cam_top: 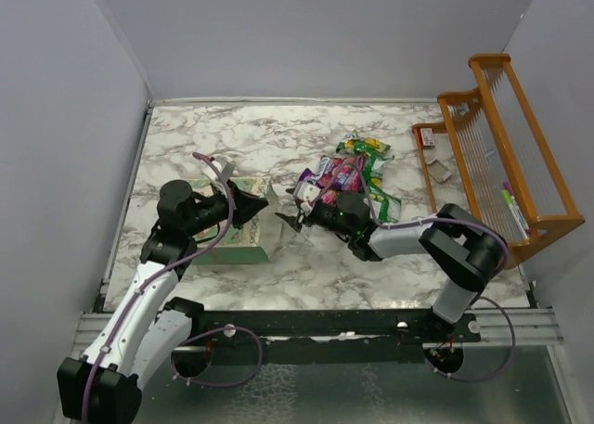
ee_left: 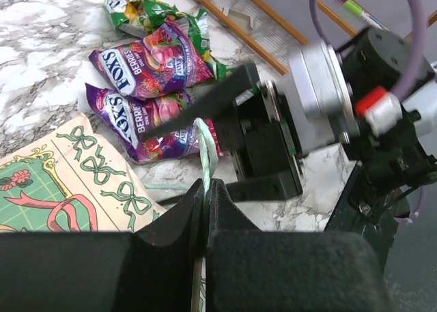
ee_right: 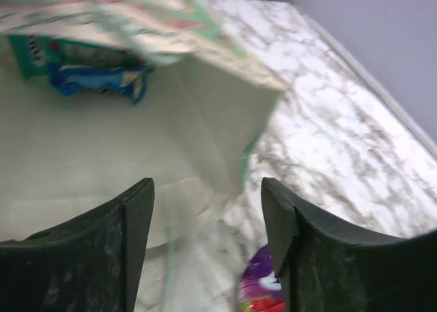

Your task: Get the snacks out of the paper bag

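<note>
The pale-green paper bag (cam_top: 243, 229) lies on its side with its mouth facing right. My left gripper (cam_top: 256, 204) is shut on the bag's green string handle (ee_left: 205, 145), pinched between the jaws (ee_left: 207, 186). My right gripper (cam_top: 291, 222) is open and empty just in front of the bag mouth (ee_right: 208, 216). Inside the cream-white bag (ee_right: 95, 162) lie a blue packet (ee_right: 99, 78) and a green one (ee_right: 31, 56). Outside, purple packets (ee_left: 153, 59) and green packets (cam_top: 367, 150) lie in a pile right of the bag, behind my right gripper.
An orange wooden rack (cam_top: 501, 136) stands at the right edge with markers (cam_top: 513, 207) in it. A small red-and-white box (cam_top: 427, 137) lies on its lowest shelf. Grey walls close the table on the left, back and right.
</note>
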